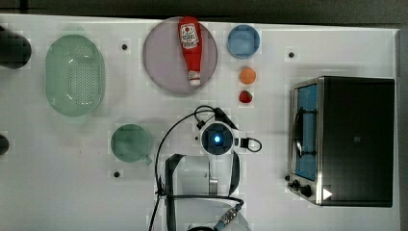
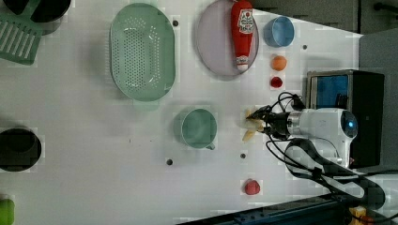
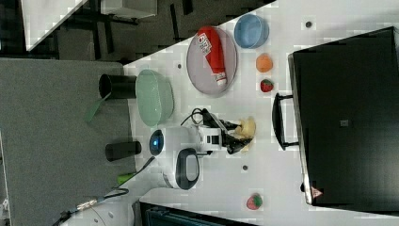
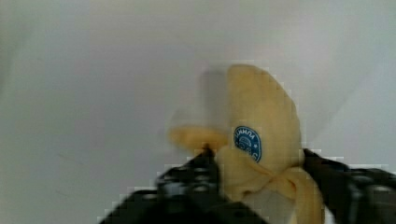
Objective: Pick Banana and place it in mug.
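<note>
- The banana (image 2: 250,127) lies on the white table (image 2: 94,154), just beside the mug (image 2: 199,128) on the left view's right, long axis running up-down there
- The gripper (image 4: 256,161) has its 2 fingers (image 4: 196,179) against the banana's sides, grasping it
- The wrist view shows a blue sticker (image 4: 248,142); in the top view the arm (image 1: 216,139) covers the fruit

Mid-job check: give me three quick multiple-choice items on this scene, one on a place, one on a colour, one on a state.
1. In the left view, the banana lies:
A. inside the mug
B. on the table to the right of the mug
C. on the plate

2. The round cup beside the plate is:
A. blue
B. red
C. black

3. The ketchup bottle is:
A. standing upright
B. lying on the plate
C. in the basket

B: it lies beside the mug at the gripper.
A: plainly blue.
B: it lies flat across the plate.
</note>
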